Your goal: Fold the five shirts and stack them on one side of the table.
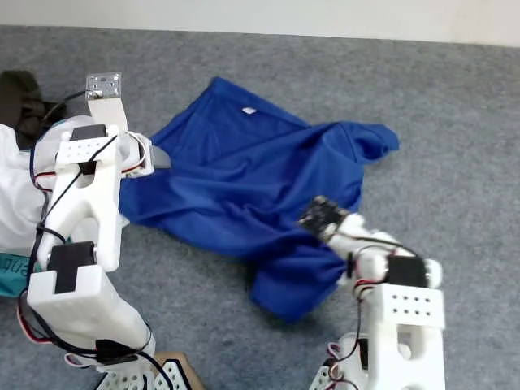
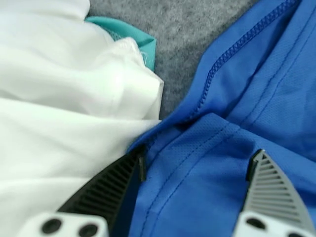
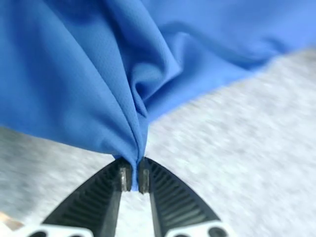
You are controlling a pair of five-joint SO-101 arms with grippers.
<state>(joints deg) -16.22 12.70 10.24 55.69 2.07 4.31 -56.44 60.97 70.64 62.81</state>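
Blue shirt (image 1: 244,175) lies crumpled and unfolded mid-desk (image 1: 463,114). No folded stack in sight, so the task is judged early. White shirt (image 1: 15,191) is bunched at 9 o'clock, with teal fabric (image 2: 140,44) at its edge. Right gripper (image 3: 132,175) is clamped on a pinched blue fold at 5 o'clock. Left gripper (image 2: 197,168) is apart over the stitched blue seam. Blue cloth: fine mesh knit, limp. Desk: grey, felt-like.

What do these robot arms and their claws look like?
The left arm and right arm have blocky white shells with black motor blocks and thin red, black and white cables. The right gripper has two black ribbed fingers; the left gripper has one black, one grey.
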